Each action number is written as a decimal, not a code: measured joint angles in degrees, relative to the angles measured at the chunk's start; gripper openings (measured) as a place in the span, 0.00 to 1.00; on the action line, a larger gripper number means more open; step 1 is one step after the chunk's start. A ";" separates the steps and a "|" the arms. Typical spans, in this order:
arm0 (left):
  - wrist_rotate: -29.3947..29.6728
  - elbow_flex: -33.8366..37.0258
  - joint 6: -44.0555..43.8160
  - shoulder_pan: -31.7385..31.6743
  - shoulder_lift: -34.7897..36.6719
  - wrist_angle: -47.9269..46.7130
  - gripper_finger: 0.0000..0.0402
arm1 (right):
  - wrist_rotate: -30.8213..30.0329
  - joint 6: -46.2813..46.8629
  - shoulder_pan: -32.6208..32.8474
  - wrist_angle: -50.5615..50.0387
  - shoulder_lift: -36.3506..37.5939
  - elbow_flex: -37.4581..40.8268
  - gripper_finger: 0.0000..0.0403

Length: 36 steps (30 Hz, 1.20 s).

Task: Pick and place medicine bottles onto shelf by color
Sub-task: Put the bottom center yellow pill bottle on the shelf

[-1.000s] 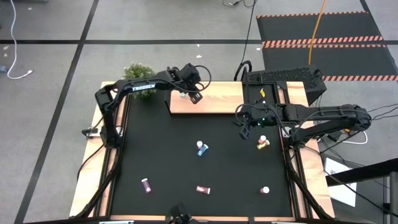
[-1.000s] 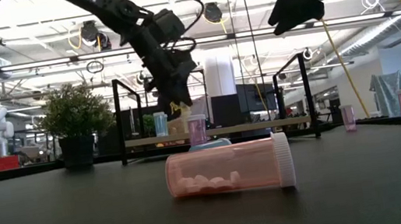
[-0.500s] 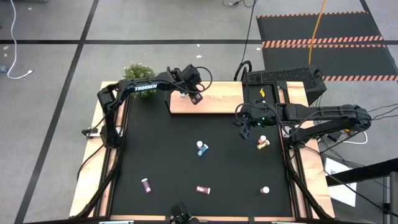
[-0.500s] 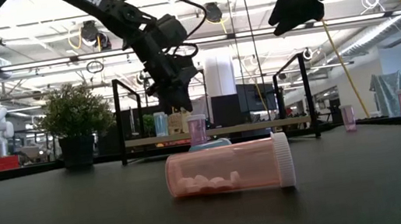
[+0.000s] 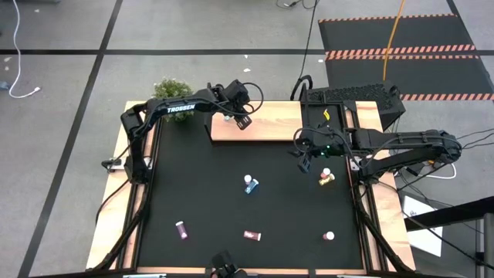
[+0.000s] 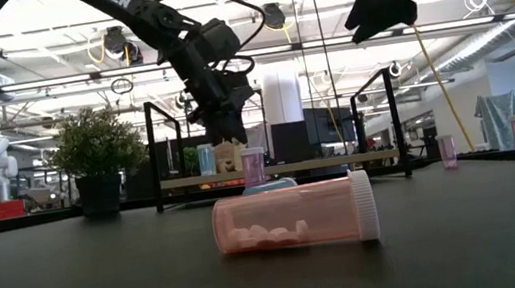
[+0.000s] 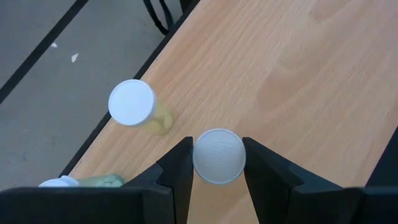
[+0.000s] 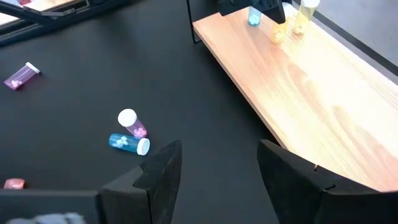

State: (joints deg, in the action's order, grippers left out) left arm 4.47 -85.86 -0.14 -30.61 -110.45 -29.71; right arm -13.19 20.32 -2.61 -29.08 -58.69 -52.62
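Two arms show from above: the left pincer (image 5: 240,117) sits over the shelf (image 5: 266,127), the right pincer (image 5: 303,162) hangs open above the tabletop (image 5: 201,193). Left wrist view: the left pincer grips a white-capped bottle (image 7: 218,157) beside a yellow bottle (image 7: 137,107).

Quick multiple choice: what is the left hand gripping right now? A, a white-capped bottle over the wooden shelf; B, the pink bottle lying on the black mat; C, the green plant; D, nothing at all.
A: in the left wrist view the left hand has its fingers on both sides of a white-capped bottle, over the shelf.
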 joint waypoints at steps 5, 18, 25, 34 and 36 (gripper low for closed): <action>-0.11 0.00 -0.07 -0.12 0.00 0.01 0.32 | -0.07 0.00 0.00 0.14 0.73 0.00 0.50; -0.15 -0.04 -1.53 -0.28 -0.61 -0.58 0.48 | -0.19 0.68 0.00 -0.25 2.35 0.02 0.50; -0.13 -0.07 -1.63 -0.28 -0.95 -0.13 0.60 | -0.22 1.32 0.00 -0.44 3.50 0.02 0.51; 0.06 -0.07 0.14 -0.28 -0.28 -0.38 0.64 | -0.22 1.36 0.00 -0.90 4.85 0.02 0.51; 0.08 -0.07 0.28 -0.28 -0.15 -0.19 0.64 | -0.22 1.52 0.00 -1.00 5.06 0.02 0.51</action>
State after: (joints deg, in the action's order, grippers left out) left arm 4.55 -85.93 0.14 -30.89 -110.60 -29.90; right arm -13.41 21.84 -2.61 -30.08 -53.63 -52.60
